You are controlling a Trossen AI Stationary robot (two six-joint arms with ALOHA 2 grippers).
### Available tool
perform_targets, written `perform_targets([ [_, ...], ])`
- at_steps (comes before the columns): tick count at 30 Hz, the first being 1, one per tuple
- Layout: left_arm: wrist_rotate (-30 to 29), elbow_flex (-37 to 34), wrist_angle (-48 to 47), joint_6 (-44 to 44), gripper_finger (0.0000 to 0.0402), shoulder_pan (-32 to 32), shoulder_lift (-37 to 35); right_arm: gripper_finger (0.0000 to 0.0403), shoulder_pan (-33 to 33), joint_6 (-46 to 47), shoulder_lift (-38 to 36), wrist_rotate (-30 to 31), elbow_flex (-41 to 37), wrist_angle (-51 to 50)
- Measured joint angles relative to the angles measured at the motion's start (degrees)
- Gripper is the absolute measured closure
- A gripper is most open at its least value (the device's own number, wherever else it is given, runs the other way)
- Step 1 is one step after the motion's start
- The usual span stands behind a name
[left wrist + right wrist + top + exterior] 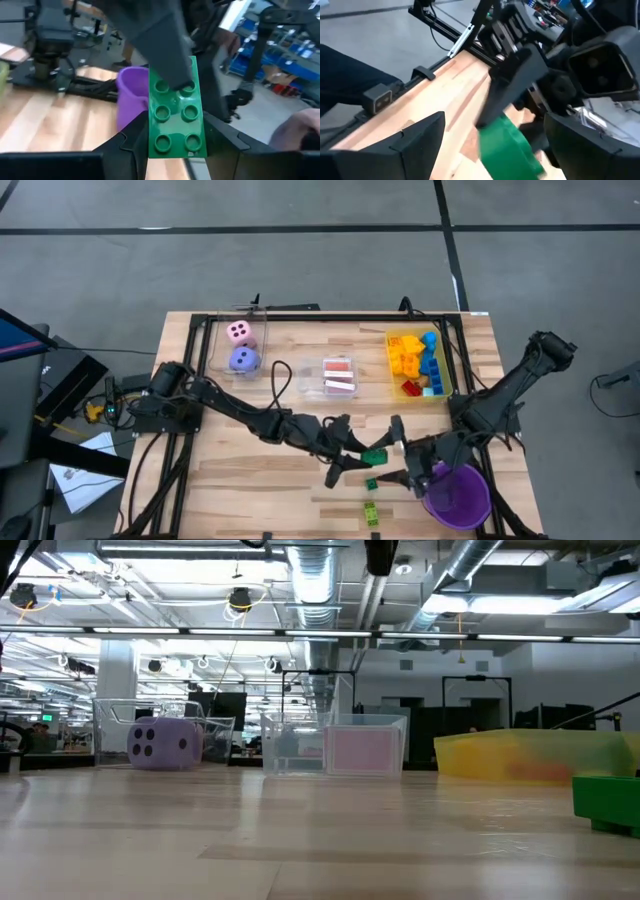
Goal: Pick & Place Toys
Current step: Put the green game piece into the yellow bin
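Two Dark Robot Arms

The left arm (235,412) is looking black and bumpy, with round joints. Thin black cables are looping beside it. The right arm (505,395) is looking black too, with a fat round joint near its far end. Its fingers (410,142) are showing as flat, dark grey wedges with sharp corners.

Even overhead light from ceiling lamps (240,602), soft shadows on the tabletop (300,500), wrist views motion-blurred, low view's near green brick (606,802) soft.
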Motion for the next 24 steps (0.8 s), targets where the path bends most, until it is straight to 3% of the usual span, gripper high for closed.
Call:
perform_targets([
  [17, 1.0, 0.0, 1.4, 0.0, 0.0265, -0.9, 0.0, 0.0071, 0.0, -1.2, 0.5, 6.2, 0.9, -0.8],
  [24, 1.0, 0.0, 1.4, 0.0, 0.0262, -0.9, 0.0, 0.0115, 0.0, -1.2, 0.6, 6.1, 0.9, -1.1],
])
